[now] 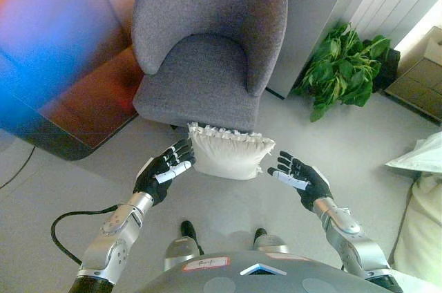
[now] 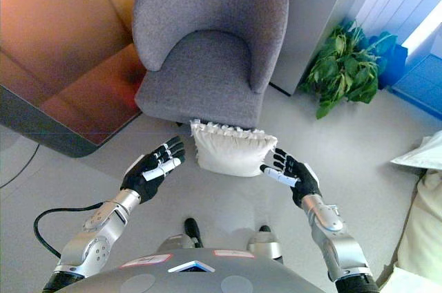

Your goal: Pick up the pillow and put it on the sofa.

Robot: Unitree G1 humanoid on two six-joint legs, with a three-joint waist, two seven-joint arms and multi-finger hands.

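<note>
Closest to me, the two hands are held out low in front, palms turned toward each other. The left hand (image 1: 166, 168) has its fingers straight and spread, the tips at or just beside the near left edge of the pillow (image 1: 228, 151); whether they truly touch it I cannot tell. The right hand (image 1: 298, 177) is likewise flat and relaxed, fingers extended, its tips just short of the pillow's right corner. Neither hand is curled round anything.

Between them sits the cream pillow, frilled along its far edge, lying on the pale floor (image 1: 228, 203) and leaning up against the front of the seat. Just beyond the fingertips rises the grey armchair (image 1: 207, 44) (the task calls it a sofa), its seat cushion bare.

The step in hand looks to be the squeeze before the lift. To do it well, I'd say both palms should close in evenly on the pillow's two sides, low enough to catch its bulk rather than the frill, since soft stuffing will sag out of a shallow grip. Then it needs only a short rise and a push forward onto the seat.

Further off, beyond the right hand, a leafy green plant (image 1: 343, 68) stands by the wall.
</note>
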